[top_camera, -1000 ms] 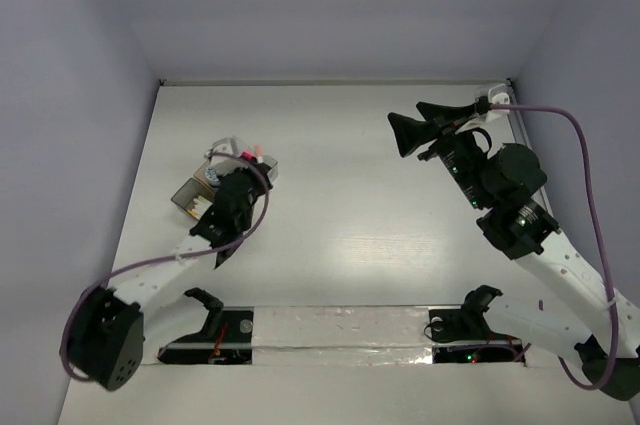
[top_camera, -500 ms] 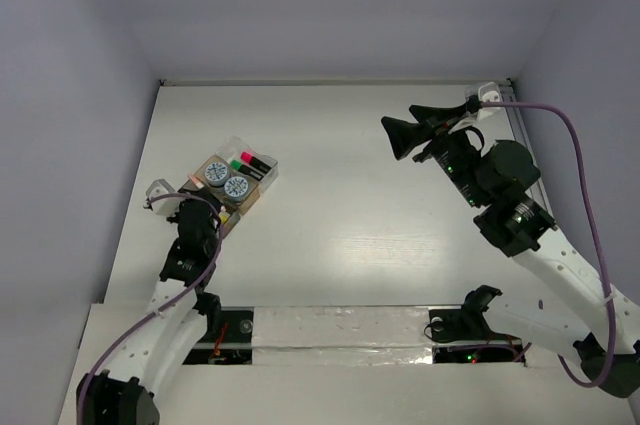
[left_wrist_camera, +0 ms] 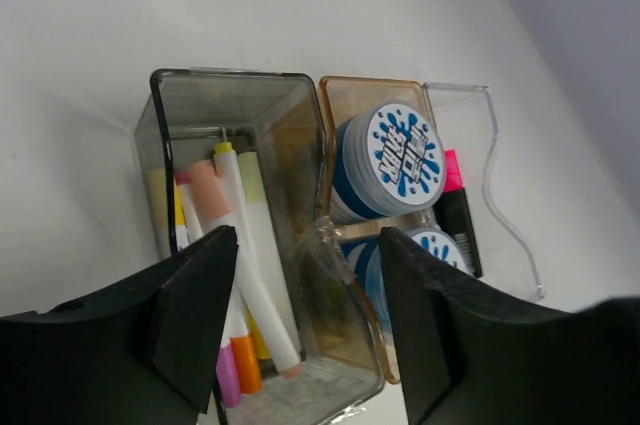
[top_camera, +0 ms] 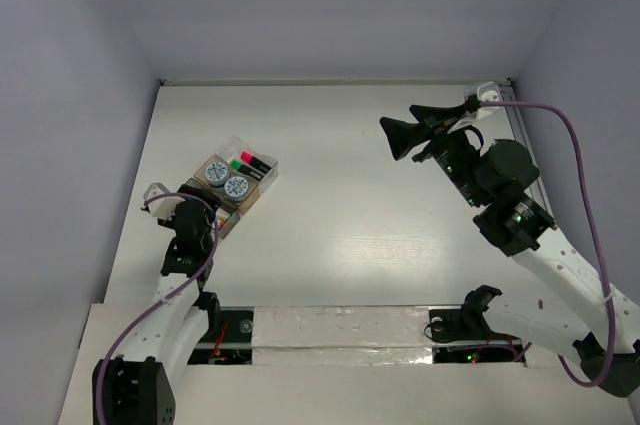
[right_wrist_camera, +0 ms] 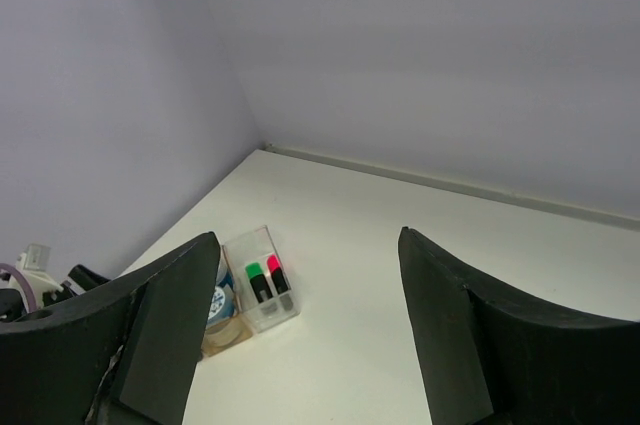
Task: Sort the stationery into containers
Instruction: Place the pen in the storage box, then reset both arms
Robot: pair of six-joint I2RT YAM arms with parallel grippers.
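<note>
Both pincers gape apart, empty, over the worktop (top_camera: 380,215).
The left pincer (left_wrist_camera: 308,275) hangs just short of the joined trays. The smoky grey tray (left_wrist_camera: 165,105) straight ahead of its fingers holds the white pens (left_wrist_camera: 250,275). The tan tray (left_wrist_camera: 365,85) next over holds two blue-white discs (left_wrist_camera: 395,155), and the clear tray (left_wrist_camera: 490,145) farthest aside holds the pink- and green-capped markers (top_camera: 248,160). The right pincer (right_wrist_camera: 305,275) is well apart from the trays, which lie far ahead of it.

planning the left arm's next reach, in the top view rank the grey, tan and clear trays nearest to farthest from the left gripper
1. Grey tray, just ahead of the left gripper, at the cluster's lower left end.
2. Tan tray, in the middle.
3. Clear tray, at the upper right end.
</note>
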